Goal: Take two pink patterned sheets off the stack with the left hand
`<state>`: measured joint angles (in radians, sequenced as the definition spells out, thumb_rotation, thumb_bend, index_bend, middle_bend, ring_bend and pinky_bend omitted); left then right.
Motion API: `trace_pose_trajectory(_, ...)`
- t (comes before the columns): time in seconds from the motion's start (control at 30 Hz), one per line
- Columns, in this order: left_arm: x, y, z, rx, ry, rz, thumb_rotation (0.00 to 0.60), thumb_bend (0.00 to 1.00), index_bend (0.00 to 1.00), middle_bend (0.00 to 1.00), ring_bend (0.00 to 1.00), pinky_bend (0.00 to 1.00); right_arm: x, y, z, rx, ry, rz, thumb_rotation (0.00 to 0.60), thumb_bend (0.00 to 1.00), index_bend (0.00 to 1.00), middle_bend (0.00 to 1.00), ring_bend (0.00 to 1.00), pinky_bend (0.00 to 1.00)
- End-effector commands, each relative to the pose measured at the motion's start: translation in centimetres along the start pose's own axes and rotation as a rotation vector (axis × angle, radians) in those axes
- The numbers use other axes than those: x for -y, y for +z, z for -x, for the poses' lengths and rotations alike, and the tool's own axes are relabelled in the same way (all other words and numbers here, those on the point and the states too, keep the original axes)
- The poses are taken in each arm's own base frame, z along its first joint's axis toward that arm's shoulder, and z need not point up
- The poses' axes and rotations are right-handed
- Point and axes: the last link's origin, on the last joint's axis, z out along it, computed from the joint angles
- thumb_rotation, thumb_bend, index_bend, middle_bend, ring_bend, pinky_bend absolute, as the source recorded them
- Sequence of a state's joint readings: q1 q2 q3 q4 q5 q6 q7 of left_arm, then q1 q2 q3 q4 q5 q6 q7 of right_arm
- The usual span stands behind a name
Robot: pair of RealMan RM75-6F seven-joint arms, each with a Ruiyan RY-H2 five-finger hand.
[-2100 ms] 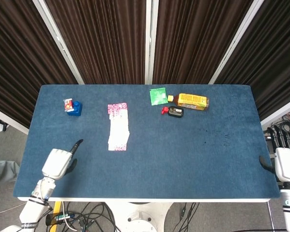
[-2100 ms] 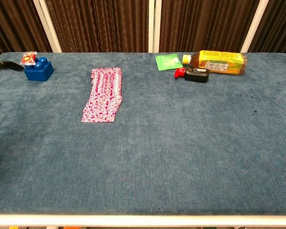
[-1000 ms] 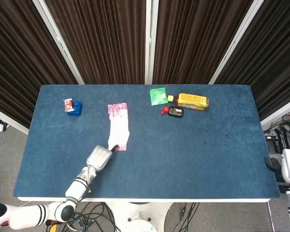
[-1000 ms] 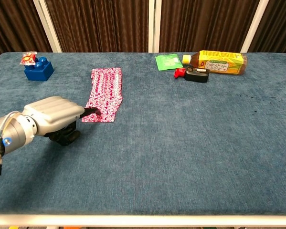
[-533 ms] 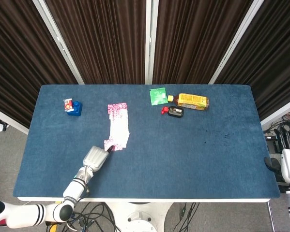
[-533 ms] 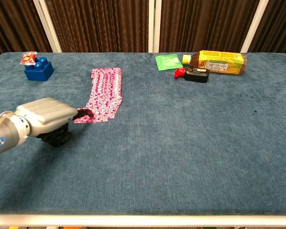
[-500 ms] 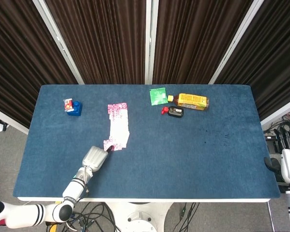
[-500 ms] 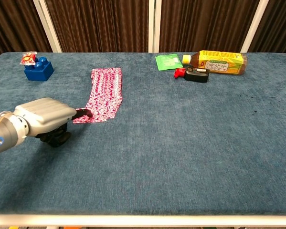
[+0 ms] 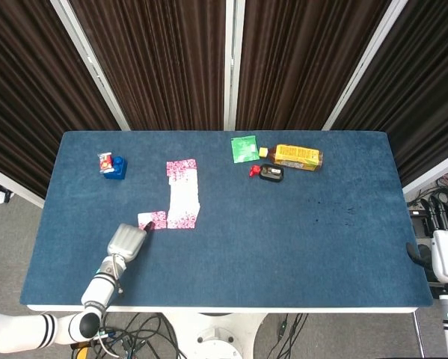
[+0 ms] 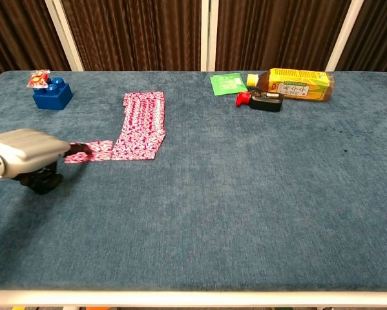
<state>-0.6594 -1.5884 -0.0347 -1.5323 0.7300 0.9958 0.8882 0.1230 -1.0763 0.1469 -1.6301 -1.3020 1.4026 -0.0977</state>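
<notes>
The stack of pink patterned sheets (image 9: 182,197) lies lengthwise left of the table's middle, also in the chest view (image 10: 141,124). One pink sheet (image 9: 152,220) sticks out flat to the left from the stack's near end (image 10: 93,150). My left hand (image 9: 126,241) has its dark fingertips (image 10: 80,150) on that sheet's left end; the grey back of the hand (image 10: 25,154) hides the grip. My right hand (image 9: 442,253) hangs off the table's right edge, holding nothing, and is absent from the chest view.
At the back left, a blue block (image 9: 117,166) carries a small red packet (image 10: 38,79). At the back centre are a green packet (image 9: 244,148), a yellow bottle (image 9: 297,156) lying down and a small black and red item (image 9: 268,173).
My left hand has come down to the stack, then drawn to the left. One pink sheet slid out sideways from the stack's near end with it. The right hand stayed put.
</notes>
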Motion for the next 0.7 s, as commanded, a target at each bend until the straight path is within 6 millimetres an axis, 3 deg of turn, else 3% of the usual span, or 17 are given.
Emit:
trace_pose_trajectory(0.03,1.5,0.0,-0.3,0.007,0.001,-0.050,0.600,0.59,0.22,0.89,0.89,0.89,0.1,0.0,0.1,0.002,-0.001,-0.002,0.600,0.21,0.00,0.00,0.00,0.00)
trace_pose_trajectory(0.27,3.1,-0.2,-1.6,-0.057,-0.017,-0.100,0.600,0.59,0.22,0.89,0.89,0.89,0.3,0.1,0.1,0.000,-0.004,-0.005,0.600,0.21,0.00,0.00,0.00,0.00)
trace_pose_trajectory(0.4,2.9,-0.6,-2.3,-0.106,-0.042,-0.087,0.600,0.59,0.21,0.89,0.89,0.89,0.3,0.2,0.1,0.002,-0.005,-0.004,0.600,0.21,0.00,0.00,0.00,0.00)
trace_pose_trajectory(0.7,-1.8,-1.1,-3.6,-0.212,-0.060,0.074,0.600,0.59,0.16,0.89,0.89,0.89,0.6,0.3,0.6,0.014,-0.003,-0.009,0.600,0.21,0.00,0.00,0.00,0.00)
